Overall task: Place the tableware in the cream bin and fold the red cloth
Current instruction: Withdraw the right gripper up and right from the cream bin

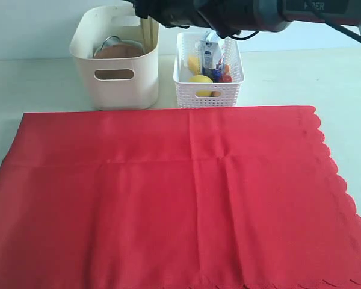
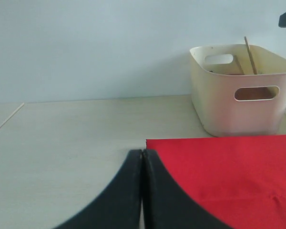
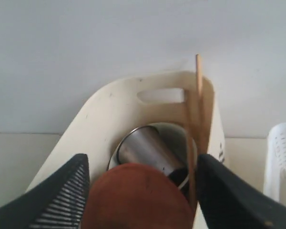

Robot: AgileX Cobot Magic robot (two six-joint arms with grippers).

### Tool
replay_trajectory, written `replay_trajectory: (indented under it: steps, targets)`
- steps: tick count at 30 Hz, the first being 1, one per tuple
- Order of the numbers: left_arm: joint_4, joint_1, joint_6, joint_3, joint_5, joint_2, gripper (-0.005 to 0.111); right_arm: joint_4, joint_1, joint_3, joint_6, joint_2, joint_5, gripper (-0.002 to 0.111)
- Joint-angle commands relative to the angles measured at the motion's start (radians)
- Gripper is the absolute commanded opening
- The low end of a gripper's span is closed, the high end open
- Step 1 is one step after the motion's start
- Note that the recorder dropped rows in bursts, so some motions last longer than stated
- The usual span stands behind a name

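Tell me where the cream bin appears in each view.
Exterior view: cream bin at upper left, behind the red cloth.
Left wrist view: bin at picture's right, beyond the cloth's corner.
Right wrist view: bin at centre, beyond the open hand.
Shared landmark: wooden chopsticks leaning inside it.

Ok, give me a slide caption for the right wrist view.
Open right gripper over the cream bin, which holds a steel cup, a brown wooden plate and chopsticks.

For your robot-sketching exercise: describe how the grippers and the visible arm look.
Left gripper: smooth, black, tapering fingers. Right gripper: black, with a ribbed pad. Arm: dark with a grey section, black cable, pale partly cut-off lettering.
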Motion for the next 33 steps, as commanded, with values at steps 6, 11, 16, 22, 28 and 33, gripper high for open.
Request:
replay_trajectory:
  steps: [6,11,16,22,28,33]
  targets:
    - [-0.005,0.000,-0.001,0.003,-0.002,-0.007,0.001,-0.139,-0.007,0.027,-0.045,-0.087,0.102,0.027]
    - [-0.005,0.000,-0.001,0.003,-0.002,-0.007,0.001,-0.146,-0.007,0.090,-0.048,-0.132,0.089,0.000]
    - [-0.005,0.000,-0.001,0.003,-0.002,-0.007,0.001,-0.158,-0.007,0.192,-0.047,-0.191,0.027,0.000]
    - [-0.005,0.000,-0.001,0.003,-0.002,-0.007,0.001,-0.162,-0.007,0.350,-0.047,-0.268,-0.085,0.000]
    - [-0.005,0.000,-0.001,0.003,-0.002,-0.007,0.001,-0.162,-0.007,0.502,-0.060,-0.337,-0.226,0.000]
    - [-0.005,0.000,-0.001,0.003,-0.002,-0.007,0.001,-0.162,-0.007,0.582,-0.063,-0.377,-0.284,0.000]
